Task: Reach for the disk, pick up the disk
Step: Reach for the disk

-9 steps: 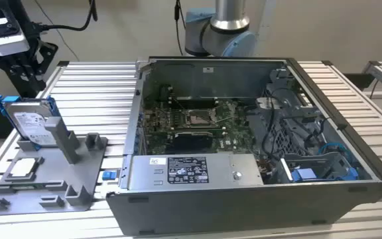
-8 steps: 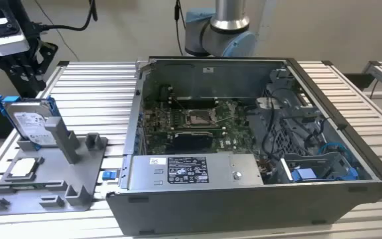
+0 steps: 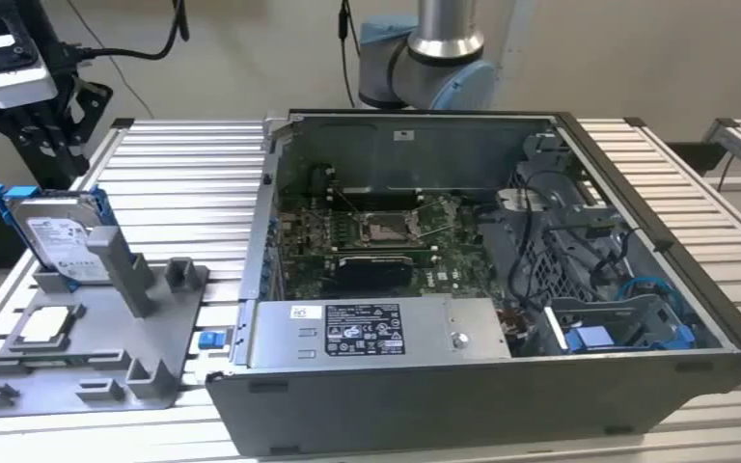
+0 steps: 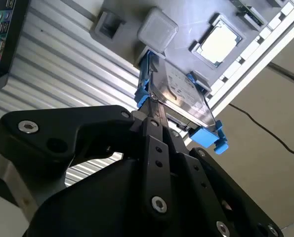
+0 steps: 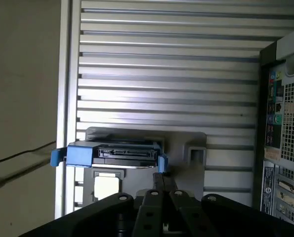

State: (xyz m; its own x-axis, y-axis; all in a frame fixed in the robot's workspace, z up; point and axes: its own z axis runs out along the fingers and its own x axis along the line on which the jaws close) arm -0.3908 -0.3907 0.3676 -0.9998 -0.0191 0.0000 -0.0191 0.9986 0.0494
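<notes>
At the exterior view's left, the disk (image 3: 59, 236) is seen standing on edge in a grey holder (image 3: 113, 328), with its blue frame showing along the top and sides. The gripper (image 3: 49, 154) is poised directly above it. Its jaws are pressed together with nothing between them (in both wrist views the black links run into one narrow tip). In the second wrist view the gripper (image 4: 153, 111) is found just beside a blue corner of the disk (image 4: 179, 91). In the first wrist view the gripper (image 5: 162, 180) is seen near one end of the disk (image 5: 122, 153). Whether contact is made cannot be told. A small square processor chip (image 3: 46, 323) is laid flat in the holder, nearer than the disk. Further right, a small blue bracket (image 3: 211, 339) is seen on the slatted surface (image 3: 190, 193). Next comes the opened computer case (image 3: 474, 386), and the arm's base (image 3: 428, 58) is set behind it at the far side.
</notes>
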